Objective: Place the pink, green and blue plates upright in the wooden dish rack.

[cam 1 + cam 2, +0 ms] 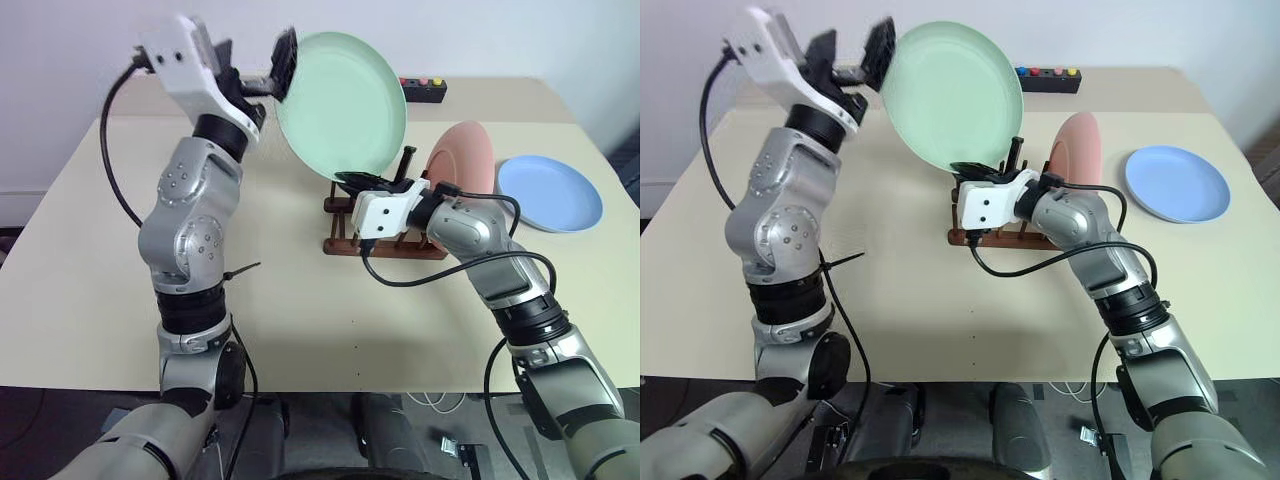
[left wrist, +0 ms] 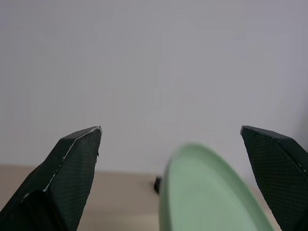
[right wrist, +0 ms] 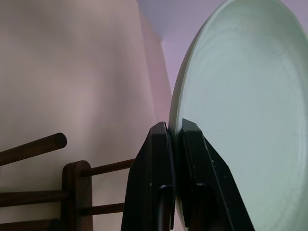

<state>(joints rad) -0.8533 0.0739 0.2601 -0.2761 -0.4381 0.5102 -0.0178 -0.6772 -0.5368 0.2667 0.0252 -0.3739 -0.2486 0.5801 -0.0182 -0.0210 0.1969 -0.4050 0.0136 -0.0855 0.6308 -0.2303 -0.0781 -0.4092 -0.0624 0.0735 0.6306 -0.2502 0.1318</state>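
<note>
The green plate (image 1: 345, 105) stands upright in the air just above the wooden dish rack (image 1: 385, 245). My right gripper (image 1: 360, 182) is shut on its lower rim, and the right wrist view shows the rim pinched between the two fingers (image 3: 159, 163). At the plate's upper left edge my left gripper (image 1: 255, 65) is open, its jaws wide on either side of the rim (image 2: 207, 192) without touching it. The pink plate (image 1: 465, 155) stands upright in the rack's right end. To the right, the blue plate (image 1: 550, 192) lies flat on the table.
A black box with coloured buttons (image 1: 422, 90) sits at the table's far edge behind the plates. The beige table (image 1: 290, 300) is bare in front of the rack and to its left. A white wall rises behind.
</note>
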